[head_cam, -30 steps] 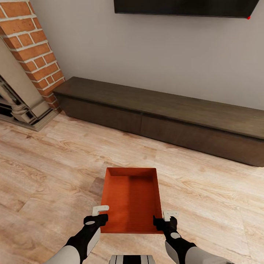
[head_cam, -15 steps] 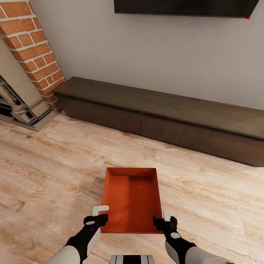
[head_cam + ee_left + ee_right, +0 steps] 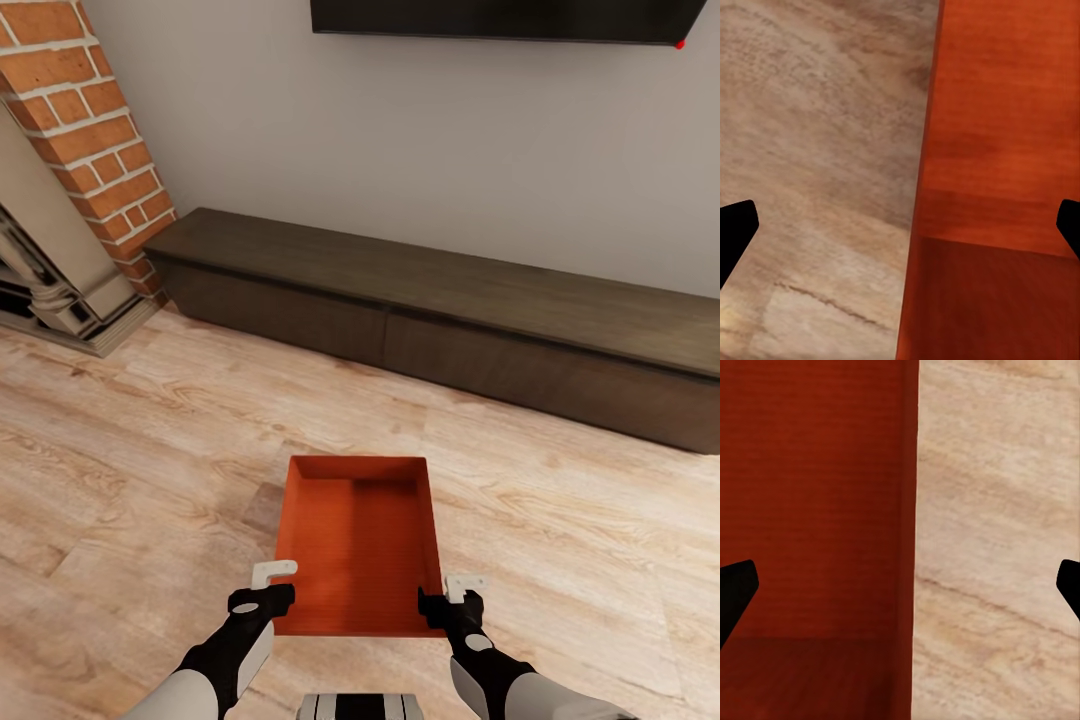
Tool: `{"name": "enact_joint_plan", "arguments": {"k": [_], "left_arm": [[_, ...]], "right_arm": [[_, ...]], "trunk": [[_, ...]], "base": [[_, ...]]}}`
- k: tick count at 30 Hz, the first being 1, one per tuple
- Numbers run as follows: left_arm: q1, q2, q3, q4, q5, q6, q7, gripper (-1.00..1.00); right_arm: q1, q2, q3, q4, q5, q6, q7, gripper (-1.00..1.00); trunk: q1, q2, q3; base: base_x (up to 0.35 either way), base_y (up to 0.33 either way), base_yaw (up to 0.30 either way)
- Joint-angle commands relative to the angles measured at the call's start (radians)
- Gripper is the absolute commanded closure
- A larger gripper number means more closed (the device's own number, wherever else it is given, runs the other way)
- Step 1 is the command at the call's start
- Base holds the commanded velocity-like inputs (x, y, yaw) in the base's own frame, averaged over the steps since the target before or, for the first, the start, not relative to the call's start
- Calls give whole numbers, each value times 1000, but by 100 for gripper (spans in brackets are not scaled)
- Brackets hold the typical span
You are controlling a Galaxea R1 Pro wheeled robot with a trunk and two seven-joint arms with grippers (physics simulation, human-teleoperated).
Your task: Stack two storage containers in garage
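On my far left I see the red brick fireplace (image 3: 95, 140) with its pale stone surround, and from its foot the long low dark-brown cabinet (image 3: 450, 320) runs rightward along the grey wall, under a dark screen (image 3: 500, 18) at the top edge. Between that cabinet and me lies a broad stretch of light wood-plank floor (image 3: 130, 470), bare on both sides of the bin. The orange-red storage container (image 3: 357, 545) sits open-topped in front of me, its long axis pointing away toward the cabinet, its near end between my two arms. My left gripper (image 3: 268, 585) is at the near left corner; in the left wrist view its fingers (image 3: 736, 229) stand wide apart, and the container's left wall (image 3: 916, 225) runs between them, plank floor on one side and the bin's inside on the other. My right gripper (image 3: 452, 592) is at the near right corner, and its fingers (image 3: 735, 589) are likewise spread, straddling the right wall (image 3: 909, 532) without closing on it. I cannot tell whether any finger touches a wall. The far rim of the container stops well short of the cabinet front, and to the right the planks run free to the edge of my head view.
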Motion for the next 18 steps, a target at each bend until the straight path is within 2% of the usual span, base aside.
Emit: {"name": "enact_joint_plan", "arguments": {"k": [1,18], "left_arm": [[0,-1,4,-2,-1,5,1,-100],[0,0,-1,-3,-1,5,3,-100]], "right_arm": [[-1,0,8,1,-2,-2,-6,-100],[-1,0,8,1,-2,-2,-7,-100]], "trunk": [[4,-7,-4],[69,-126,-57]], "base": [[0,0,0],[0,0,0]]}}
